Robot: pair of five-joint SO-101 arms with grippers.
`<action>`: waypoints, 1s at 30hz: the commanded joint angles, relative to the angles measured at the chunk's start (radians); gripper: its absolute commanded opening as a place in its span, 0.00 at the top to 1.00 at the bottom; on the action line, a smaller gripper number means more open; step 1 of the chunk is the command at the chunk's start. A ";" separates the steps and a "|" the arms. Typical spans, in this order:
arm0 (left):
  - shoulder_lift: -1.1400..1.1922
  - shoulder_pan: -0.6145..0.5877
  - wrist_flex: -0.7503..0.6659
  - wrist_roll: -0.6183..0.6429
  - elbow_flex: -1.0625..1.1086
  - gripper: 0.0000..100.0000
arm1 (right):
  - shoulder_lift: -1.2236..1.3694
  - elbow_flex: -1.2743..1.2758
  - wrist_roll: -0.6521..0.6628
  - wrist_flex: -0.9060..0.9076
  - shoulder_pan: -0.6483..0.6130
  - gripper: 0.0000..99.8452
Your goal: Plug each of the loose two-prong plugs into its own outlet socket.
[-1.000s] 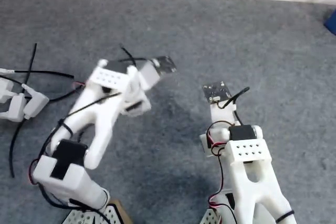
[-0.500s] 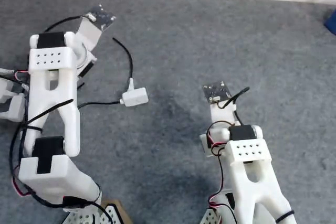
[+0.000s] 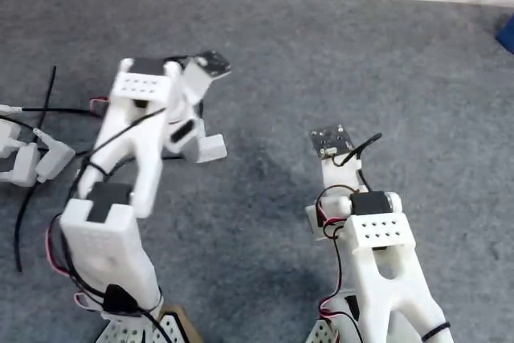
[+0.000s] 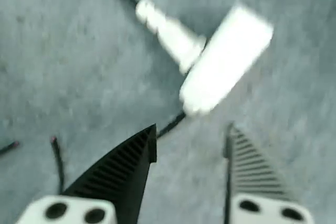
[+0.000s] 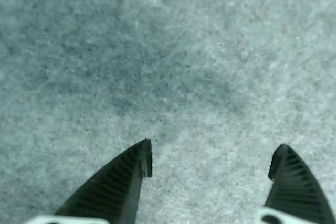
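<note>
Hovering over white plug (image 4: pixel 220 61), L pincer (image 4: pixel 190 129) apart, R pincer (image 5: pixel 212 148) apart over carpet (image 5: pixel 157 51)

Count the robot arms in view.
2. The left arm stands over a white connector; the right arm stands over bare grey carpet. None seems hidden.

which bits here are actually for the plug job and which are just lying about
For the job:
white socket block with a white plug at its end, ahead of the left gripper, jaws open
more white plug pieces with black cords at the left edge

Lying about:
blue thing, far right edge
brown piece by an arm's base
</note>
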 commanded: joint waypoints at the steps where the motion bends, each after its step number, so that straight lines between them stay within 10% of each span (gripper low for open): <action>1: 0.013 0.050 -0.058 0.080 -0.077 0.73 | -0.012 -0.004 -0.003 -0.013 -0.008 0.66; 18: 0.387 0.186 0.140 0.031 -0.484 0.74 | -0.012 -0.004 -0.003 -0.013 -0.008 0.66; 24: 0.424 0.128 0.176 0.031 -0.487 0.98 | -0.012 -0.004 -0.003 -0.013 -0.008 0.66; 30: 0.427 0.068 0.229 0.031 -0.562 1.00 | -0.012 -0.004 -0.003 -0.013 -0.008 0.66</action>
